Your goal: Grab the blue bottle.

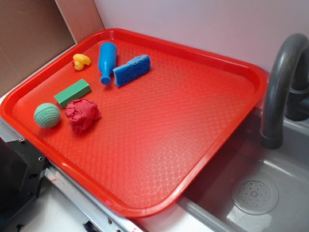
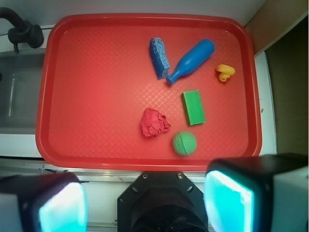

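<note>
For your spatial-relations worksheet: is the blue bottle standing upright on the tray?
No, the blue bottle lies on its side on the red tray, beside the blue sponge.

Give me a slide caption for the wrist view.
Open gripper hangs above a red tray where the blue bottle lies beside a blue sponge.

- The exterior view looks down at a slant from one corner of the red tray [image 1: 203, 58], quite near, toward a pale wall. The grey faucet [image 1: 282, 87] and sink [image 1: 270, 193] are on its right side.
- The wrist view looks almost straight down from higher up, with the gripper [image 2: 145, 200] at its bottom edge.
- Both views share the whole tray, the faucet and part of the sink.
</note>
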You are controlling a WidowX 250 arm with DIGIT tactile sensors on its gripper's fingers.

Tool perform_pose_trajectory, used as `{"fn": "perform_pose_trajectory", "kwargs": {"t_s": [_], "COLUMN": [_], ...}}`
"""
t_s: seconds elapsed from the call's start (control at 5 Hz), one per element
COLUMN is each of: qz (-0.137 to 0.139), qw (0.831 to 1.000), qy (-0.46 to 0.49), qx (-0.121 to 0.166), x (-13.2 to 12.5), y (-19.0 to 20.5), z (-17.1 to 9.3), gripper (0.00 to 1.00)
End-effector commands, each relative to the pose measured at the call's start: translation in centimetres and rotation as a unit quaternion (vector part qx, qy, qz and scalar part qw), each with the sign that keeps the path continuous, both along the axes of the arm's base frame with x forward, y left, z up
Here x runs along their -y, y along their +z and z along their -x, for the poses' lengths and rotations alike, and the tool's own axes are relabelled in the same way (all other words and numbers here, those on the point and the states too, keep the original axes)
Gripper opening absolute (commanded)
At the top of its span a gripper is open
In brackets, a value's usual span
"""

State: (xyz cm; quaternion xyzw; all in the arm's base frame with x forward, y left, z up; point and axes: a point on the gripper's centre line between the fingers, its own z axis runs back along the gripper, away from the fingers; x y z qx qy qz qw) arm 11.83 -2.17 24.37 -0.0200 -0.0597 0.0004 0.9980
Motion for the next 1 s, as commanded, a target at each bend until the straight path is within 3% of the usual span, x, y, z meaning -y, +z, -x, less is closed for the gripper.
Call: {"fn": "perform_pose_trajectory", "kwargs": {"t_s": [0.0, 0.2, 0.4, 0.8], "qz": [0.0, 0.034, 0.039, 0.038], "qw": [1.0, 0.996, 0.976, 0.933], "qy": [0.0, 0.087, 0.21, 0.348], "qx": [0.0, 0.014, 0.032, 0.087], "x": [0.0, -0.9, -1.3, -4.3], "y": [0.0, -0.8, -2.0, -6.3], "z": [0.0, -1.3, -2.6, -6.6], "gripper": [1.0, 1.0, 1.0, 1.0]}}
